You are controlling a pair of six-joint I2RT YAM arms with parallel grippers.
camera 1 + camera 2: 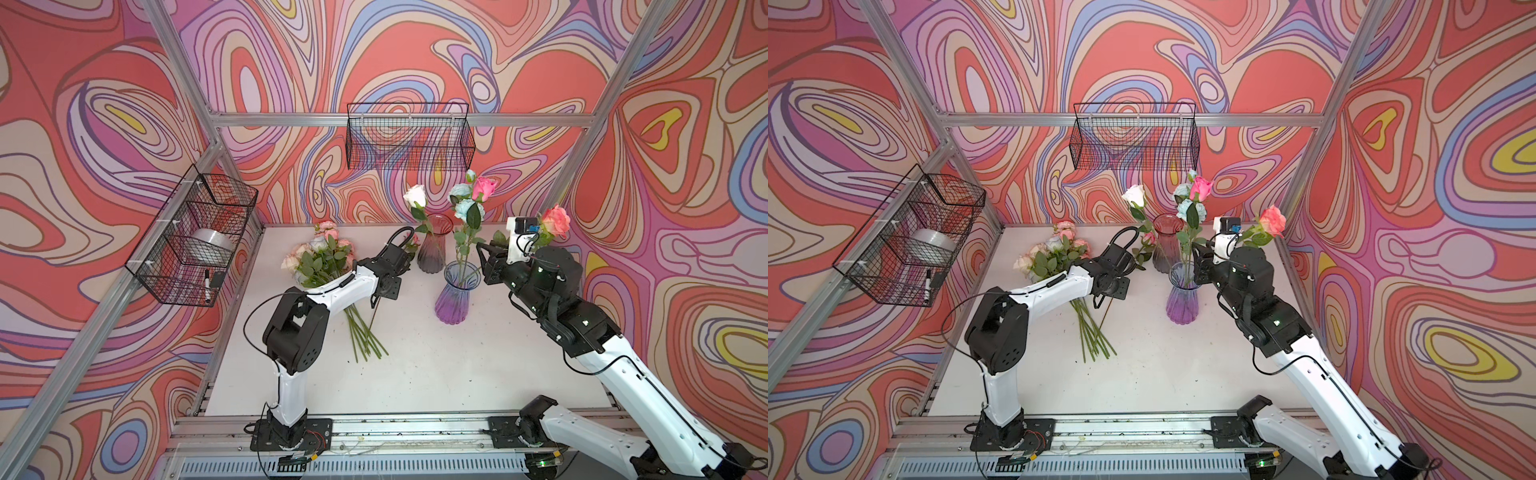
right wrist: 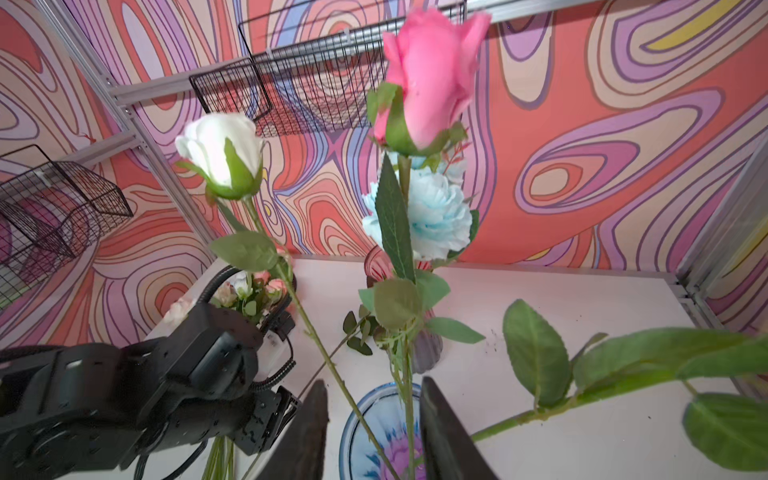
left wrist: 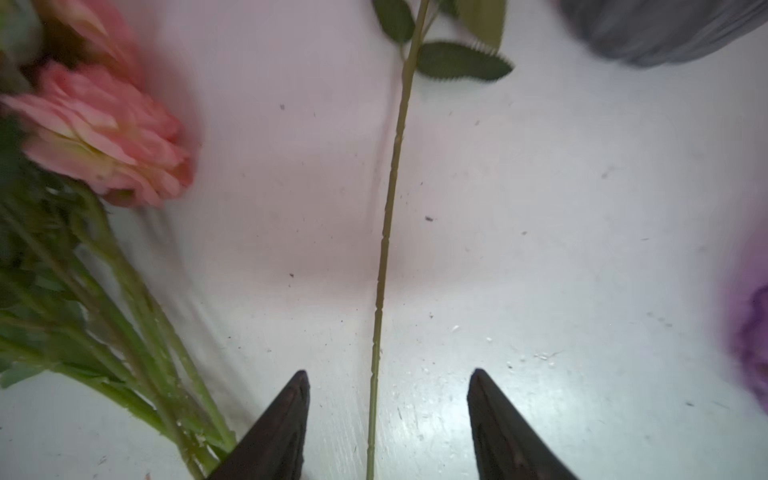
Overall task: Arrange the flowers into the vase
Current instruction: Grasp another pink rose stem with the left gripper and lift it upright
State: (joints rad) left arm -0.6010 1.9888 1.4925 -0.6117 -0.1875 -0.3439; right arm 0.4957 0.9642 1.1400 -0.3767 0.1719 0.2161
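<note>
Left wrist view shows the left gripper (image 3: 389,373) open, its jaws either side of one stem (image 3: 389,208) lying on the table (image 3: 540,208) (the bunch (image 1: 328,257) is just beside), so it should close squarely and lift gently toward the vase (image 1: 451,305).

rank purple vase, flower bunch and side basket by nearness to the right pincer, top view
From the right pincer:
1. purple vase, just below
2. flower bunch, left on table
3. side basket, on left wall
</note>
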